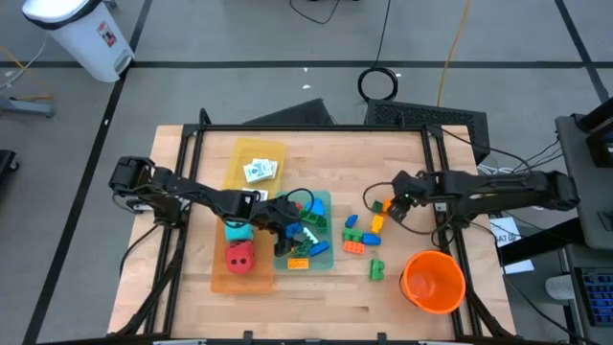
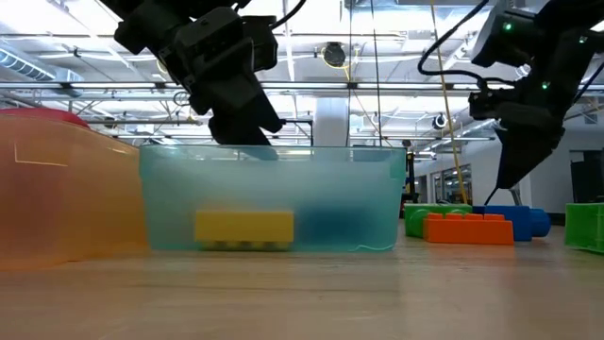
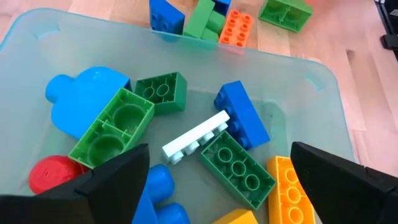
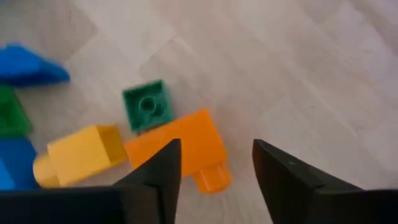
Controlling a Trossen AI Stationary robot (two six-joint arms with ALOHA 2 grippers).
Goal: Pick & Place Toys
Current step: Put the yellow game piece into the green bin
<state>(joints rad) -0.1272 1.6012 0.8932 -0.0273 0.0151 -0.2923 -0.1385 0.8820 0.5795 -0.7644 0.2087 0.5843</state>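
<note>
While left tool (image 3: 217,180) gapes, translucent teal tray (image 3: 311,81) (smooth), studded bricks (image 3: 236,165).

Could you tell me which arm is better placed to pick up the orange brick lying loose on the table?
The right: its gripper hovers open directly over the orange brick, while the left gripper is open above the teal tray.

A wooden bench (image 1: 316,297) fills mid-frame. On it lie three trays (image 1: 251,280), loose bricks (image 1: 356,236) right of centre. An orange bucket (image 1: 433,282) stands lower right.
</note>
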